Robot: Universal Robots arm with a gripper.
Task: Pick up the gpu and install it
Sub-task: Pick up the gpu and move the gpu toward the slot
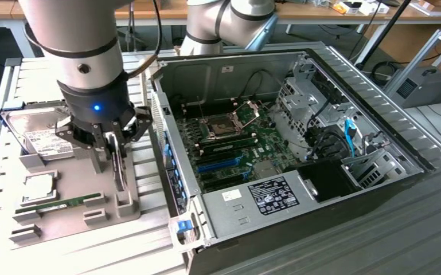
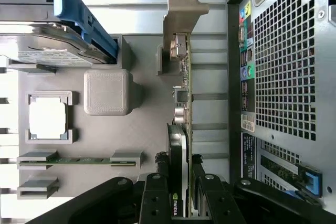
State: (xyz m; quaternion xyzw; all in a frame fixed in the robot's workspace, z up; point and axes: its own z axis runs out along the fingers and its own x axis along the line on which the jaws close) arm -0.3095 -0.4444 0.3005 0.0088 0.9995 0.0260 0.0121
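Observation:
The gpu is a thin dark card held on edge above the right side of the grey parts tray. My gripper reaches straight down over it, one finger on each face. In the wrist view the gpu runs edge-on, and its grey metal end bracket is at the end away from my gripper. The black fingers press against both sides of the card. The card's lower edge is above the tray's slotted holder. It has lifted clear.
The open computer case lies right beside the tray, its motherboard and blue slots exposed. Its perforated rear wall is close to the card. The tray also holds a hard drive, a CPU and a RAM stick.

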